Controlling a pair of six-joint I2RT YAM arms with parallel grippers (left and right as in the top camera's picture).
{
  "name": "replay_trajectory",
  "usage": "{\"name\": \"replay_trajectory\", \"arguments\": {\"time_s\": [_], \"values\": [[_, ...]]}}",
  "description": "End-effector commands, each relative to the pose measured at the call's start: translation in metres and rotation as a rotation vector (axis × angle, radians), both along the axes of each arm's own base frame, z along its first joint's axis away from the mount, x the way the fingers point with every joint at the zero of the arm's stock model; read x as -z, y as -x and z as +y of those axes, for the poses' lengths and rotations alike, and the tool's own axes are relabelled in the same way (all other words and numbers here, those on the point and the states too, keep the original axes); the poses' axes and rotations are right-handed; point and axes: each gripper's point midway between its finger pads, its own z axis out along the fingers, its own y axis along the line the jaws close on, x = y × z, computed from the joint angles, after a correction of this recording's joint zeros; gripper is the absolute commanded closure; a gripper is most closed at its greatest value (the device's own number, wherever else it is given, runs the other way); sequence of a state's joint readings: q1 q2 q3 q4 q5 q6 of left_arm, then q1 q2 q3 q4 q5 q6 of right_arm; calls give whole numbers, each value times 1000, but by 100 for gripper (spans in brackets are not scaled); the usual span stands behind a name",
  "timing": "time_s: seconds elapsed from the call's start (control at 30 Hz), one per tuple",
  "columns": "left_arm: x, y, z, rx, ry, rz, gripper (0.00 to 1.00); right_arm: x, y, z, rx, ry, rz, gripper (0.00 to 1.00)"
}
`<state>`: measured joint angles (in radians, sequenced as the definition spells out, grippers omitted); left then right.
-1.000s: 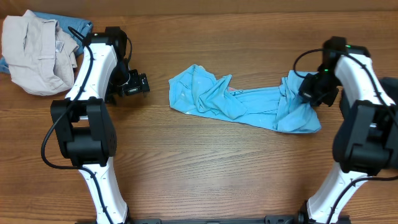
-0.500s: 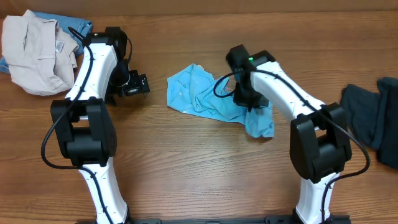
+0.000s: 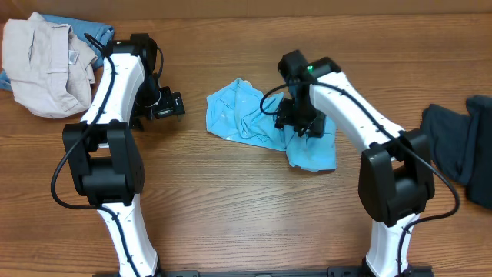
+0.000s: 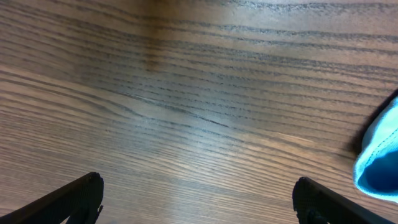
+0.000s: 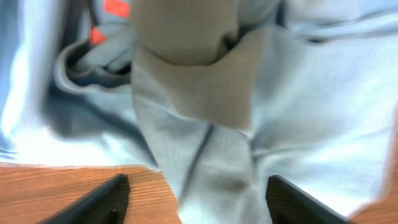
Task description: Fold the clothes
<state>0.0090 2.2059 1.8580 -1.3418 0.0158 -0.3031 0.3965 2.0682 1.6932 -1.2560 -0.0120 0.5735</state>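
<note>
The clothes, a light sky-blue T-shirt (image 3: 244, 117), lie crumpled in the middle of the table, with one end doubled over at the right (image 3: 314, 152). My right gripper (image 3: 300, 121) hovers just above that doubled part. In the right wrist view its jaws stand open and apart, with shirt fabric (image 5: 298, 93) lying loose under the right gripper (image 5: 198, 200). My left gripper (image 3: 171, 104) rests left of the shirt, wide open over bare wood. Only the shirt's edge (image 4: 379, 165) shows in the left wrist view, right of the left gripper (image 4: 198, 200).
A beige garment (image 3: 42, 65) is heaped at the back left over a denim-blue one (image 3: 96, 32). A dark navy garment (image 3: 453, 150) lies at the right edge. Bare wood runs along the table's front.
My right arm swung from the far right to the middle, carrying the shirt's right end over onto the rest. Its jaws then opened and let the fabric go. The left arm stayed still.
</note>
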Motion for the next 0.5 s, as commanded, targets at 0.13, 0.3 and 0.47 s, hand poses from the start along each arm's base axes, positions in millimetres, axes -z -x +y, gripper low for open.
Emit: {"name": "replay_trajectory", "arguments": {"time_s": [0.13,0.3,0.47], "values": [[-6,3,1,16,7,-1,0,-58,-9,-58,95,-8,-53,11],[-6,3,1,15,7,-2,0,-3,19,-34,85,-133,55,71],[-6,5,0,15,12,5,0,33,49,22,6,-336,113,85]]}}
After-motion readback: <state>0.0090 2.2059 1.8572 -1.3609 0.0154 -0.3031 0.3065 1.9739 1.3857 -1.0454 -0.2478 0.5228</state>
